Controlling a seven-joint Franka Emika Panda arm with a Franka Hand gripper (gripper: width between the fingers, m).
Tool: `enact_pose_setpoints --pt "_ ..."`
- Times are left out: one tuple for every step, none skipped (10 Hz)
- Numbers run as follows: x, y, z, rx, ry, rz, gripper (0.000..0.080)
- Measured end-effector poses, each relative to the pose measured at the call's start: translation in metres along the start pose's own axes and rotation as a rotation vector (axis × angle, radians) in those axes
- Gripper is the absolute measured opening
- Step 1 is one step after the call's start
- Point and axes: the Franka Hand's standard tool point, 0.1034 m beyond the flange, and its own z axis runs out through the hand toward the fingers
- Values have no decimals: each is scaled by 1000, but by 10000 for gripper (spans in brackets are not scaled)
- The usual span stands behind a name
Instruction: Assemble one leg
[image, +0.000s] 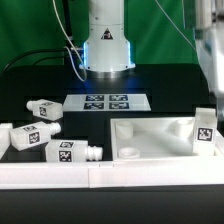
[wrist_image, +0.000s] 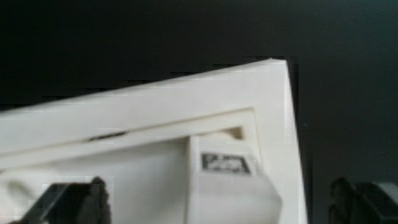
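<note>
A leg (image: 204, 130) stands upright in the corner of the white tray-like top (image: 150, 135) at the exterior view's right, its tag facing the camera. My gripper (image: 209, 88) hangs blurred just above it. In the wrist view the gripper (wrist_image: 214, 205) is open. Its dark fingers (wrist_image: 71, 202) stand wide on both sides of the leg (wrist_image: 228, 170) with gaps, not touching it. The top's corner rim (wrist_image: 249, 85) shows behind. Three more legs lie at the exterior view's left: one (image: 44, 108), one (image: 24, 136) and one (image: 68, 151).
The marker board (image: 106, 101) lies on the black table in front of the robot base (image: 106, 45). A white rail (image: 60, 176) runs along the table's front edge. Cables hang at the back.
</note>
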Motion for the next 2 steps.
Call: enact_pose_setpoints --pt "1 1 1 -2 1 1 643" --pt "1 1 3 -4 2 0 648"
